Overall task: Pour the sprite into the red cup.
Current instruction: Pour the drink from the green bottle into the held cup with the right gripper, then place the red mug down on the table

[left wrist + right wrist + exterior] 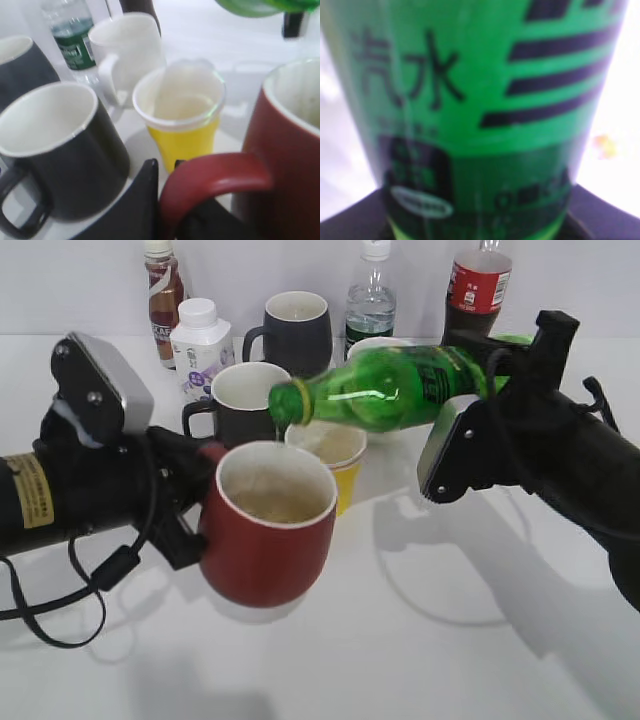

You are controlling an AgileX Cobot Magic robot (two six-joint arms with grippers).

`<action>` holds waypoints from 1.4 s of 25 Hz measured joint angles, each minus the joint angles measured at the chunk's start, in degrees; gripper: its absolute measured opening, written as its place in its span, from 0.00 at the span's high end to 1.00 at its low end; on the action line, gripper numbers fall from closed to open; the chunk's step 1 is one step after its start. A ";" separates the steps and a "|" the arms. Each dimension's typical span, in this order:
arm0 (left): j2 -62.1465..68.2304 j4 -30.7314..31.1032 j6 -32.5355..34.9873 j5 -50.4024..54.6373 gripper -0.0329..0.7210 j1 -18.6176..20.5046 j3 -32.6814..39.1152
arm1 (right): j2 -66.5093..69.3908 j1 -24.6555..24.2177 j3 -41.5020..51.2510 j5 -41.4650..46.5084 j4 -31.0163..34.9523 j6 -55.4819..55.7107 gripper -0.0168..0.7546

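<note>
White bench (420,660) crowded with mugs and bottles: the right gripper (480,390), jaws clamped on the sprite (390,390), tips its mouth over the red cup (268,530), held by the left gripper (190,505). Pouring appears underway; next, turning the bottle back upright.

Both arms are matte black. The left arm (70,490) at frame left bears a yellow label, grey camera housing and looping black cable. The right arm (570,460), at frame right, carries black cabling.
</note>
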 joint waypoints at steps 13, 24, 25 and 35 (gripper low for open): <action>0.00 -8.06 0.10 -7.48 0.87 0.56 0.00 | 0.00 0.00 0.00 0.00 0.79 33.78 0.49; -2.94 -20.77 9.89 -8.50 0.87 4.96 3.81 | -0.10 0.00 0.00 4.49 7.54 61.23 0.49; -2.94 -21.29 10.14 -8.50 0.87 5.58 3.94 | -0.10 0.00 0.00 5.06 8.05 63.12 0.49; -1.54 -22.54 10.85 -9.47 0.87 15.60 3.99 | 1.03 0.00 0.00 6.04 10.37 70.70 0.49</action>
